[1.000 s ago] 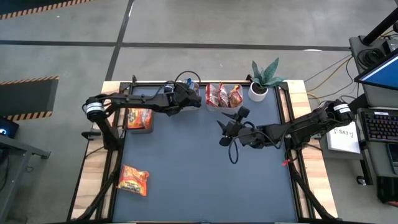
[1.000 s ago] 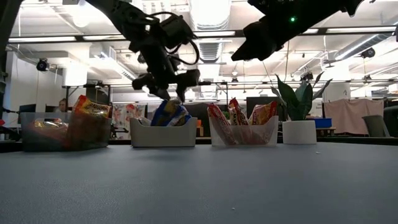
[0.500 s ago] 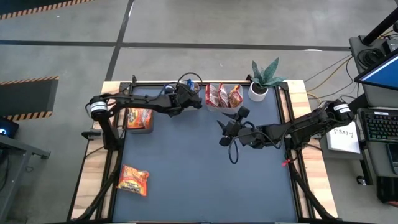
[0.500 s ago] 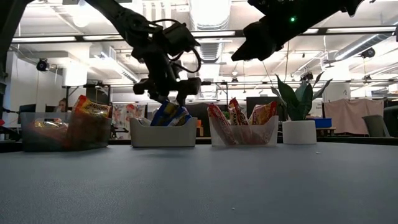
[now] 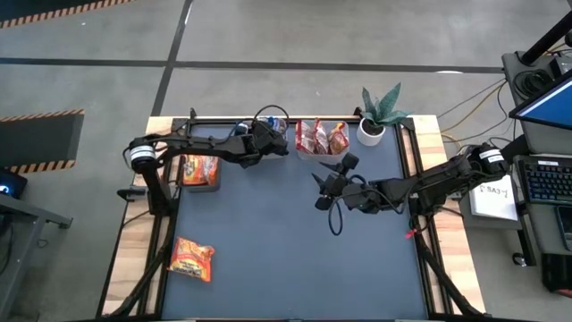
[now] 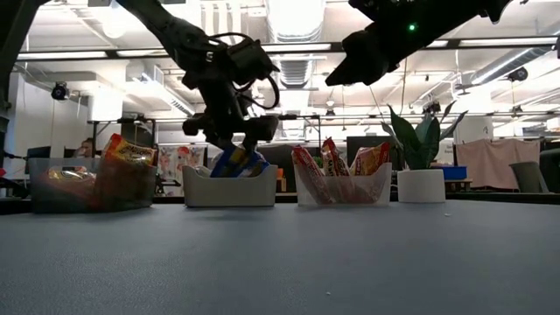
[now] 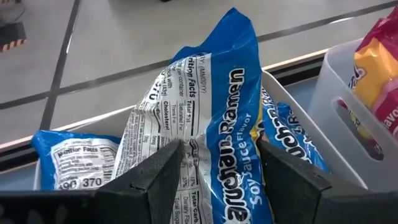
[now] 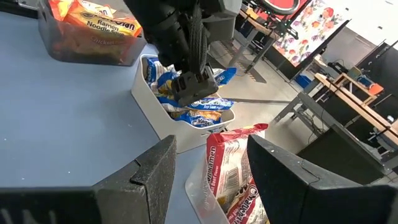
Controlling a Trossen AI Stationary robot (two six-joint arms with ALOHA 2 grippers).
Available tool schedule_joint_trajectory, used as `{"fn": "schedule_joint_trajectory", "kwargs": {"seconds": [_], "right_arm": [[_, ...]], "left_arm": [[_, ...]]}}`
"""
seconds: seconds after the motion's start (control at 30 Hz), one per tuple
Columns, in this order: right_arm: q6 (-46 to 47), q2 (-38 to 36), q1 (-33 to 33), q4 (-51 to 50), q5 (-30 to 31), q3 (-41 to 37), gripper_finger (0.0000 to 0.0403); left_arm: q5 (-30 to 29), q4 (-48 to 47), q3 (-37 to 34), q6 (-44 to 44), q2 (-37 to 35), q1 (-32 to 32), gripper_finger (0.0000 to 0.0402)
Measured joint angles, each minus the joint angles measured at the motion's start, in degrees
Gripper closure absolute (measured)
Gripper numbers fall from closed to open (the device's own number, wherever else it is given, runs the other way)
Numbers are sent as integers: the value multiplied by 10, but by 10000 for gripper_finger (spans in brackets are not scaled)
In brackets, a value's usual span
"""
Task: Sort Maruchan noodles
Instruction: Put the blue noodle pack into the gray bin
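My left gripper [image 6: 232, 140] is at the table's far edge, part open around a blue-and-white Maruchan packet [image 7: 217, 106] over a white tub [image 6: 229, 188] that holds other blue packets [image 7: 65, 165]. To its right, a second white tub [image 5: 322, 150] holds red packets [image 6: 337, 166]. To its left, a clear tub [image 5: 200, 185] holds orange packets [image 6: 122, 153]. One orange packet [image 5: 192, 258] lies flat on the mat at the near left. My right gripper [image 5: 323, 183] hangs open above the middle of the mat, holding nothing. My left gripper has the blue packet between its two open fingers [image 7: 155, 180]. The plastic is not yet squeezed between them. The fingers slant down from the table's left. The packet's lower end reaches into the white tub [image 8: 186, 127].
A potted plant [image 5: 380, 112] stands at the far right corner beside the red packets' tub. The mat [image 5: 286, 250] is bare in the middle and on the near right. Wooden strips [image 5: 429, 152] edge the table on both sides.
My left gripper has sunk a little toward the white tub, coming down around the blue packet, which has stayed in the tub.
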Motion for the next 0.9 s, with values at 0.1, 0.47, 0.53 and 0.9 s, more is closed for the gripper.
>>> {"fn": "schedule_joint_trajectory", "kwargs": {"seconds": [0.1,0.47,0.53,0.9], "right_arm": [[0,0,0,0,-1,0,216],[-1,0,0,0,-1,0,216],[-1,0,0,0,-1,0,216],[-1,0,0,0,-3,0,216]], "left_arm": [[-1,-5,-2,22,-11,0,209],[-12,120,-2,149,-32,3,209],[-16,149,-3,176,-20,8,209],[-37,166,-7,197,30,41,209]]}}
